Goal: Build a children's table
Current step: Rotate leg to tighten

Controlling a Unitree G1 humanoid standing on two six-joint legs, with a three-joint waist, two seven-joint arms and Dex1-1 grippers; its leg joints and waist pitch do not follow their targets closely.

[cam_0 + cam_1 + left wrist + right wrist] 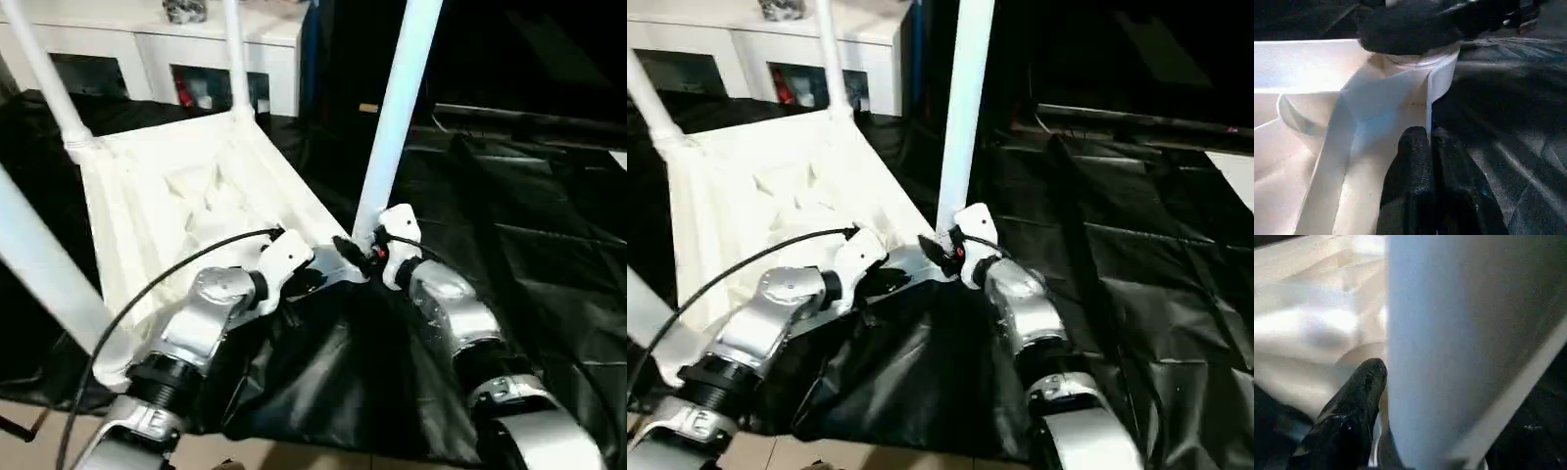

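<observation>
My tabletop lies upside down on the black sheet, ribbed underside facing up, and all four legs look to be standing in its corner sockets: the far-left leg, the far-right leg, the near-left leg and the near-right leg; so I judge the build almost done, with only the seating of that last leg to confirm and then the turning of the table onto its feet. The tabletop's long axis runs away from me, from my forearms toward the white cabinet at the back; each leg's long axis rises from its socket, the near ones leaning a little in my head views. My left gripper is clenched on the thin rim next to the near-right socket; my right gripper sits at the foot of the near-right leg with its jaws parted, one finger beside the tube; whether it clasps the leg or has let go I cannot tell.
</observation>
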